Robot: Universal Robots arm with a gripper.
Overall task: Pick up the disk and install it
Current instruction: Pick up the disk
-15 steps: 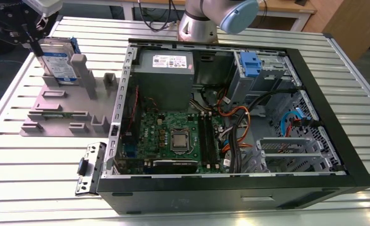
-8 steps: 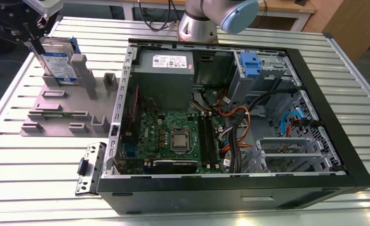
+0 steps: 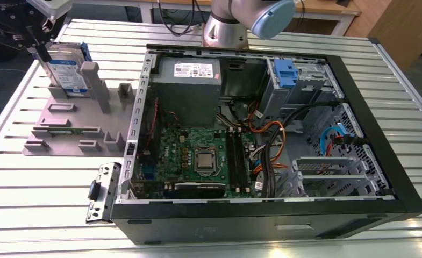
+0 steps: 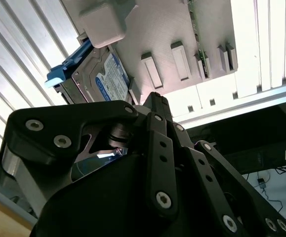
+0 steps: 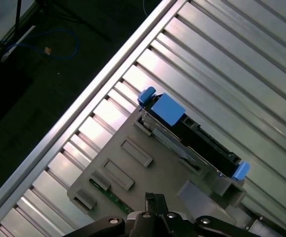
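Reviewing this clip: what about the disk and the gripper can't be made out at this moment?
1. Exterior view: the disk has its lower part hidden behind posts of the grey holder.
2. Second wrist view: the gripper covers part of the disk's label.
3. First wrist view: the gripper is cut off by the picture's edge; contact with the disk cannot be told.

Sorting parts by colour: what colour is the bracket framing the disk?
Blue; the bracket around the disk shows best in the first wrist view.

Light: bright, even, overhead.
Glare: table slats point(image 4: 261, 44) blown white in the second wrist view.
Shade: gripper point(image 4: 150, 101) dark before them; computer case point(image 3: 232, 220) interior dim.
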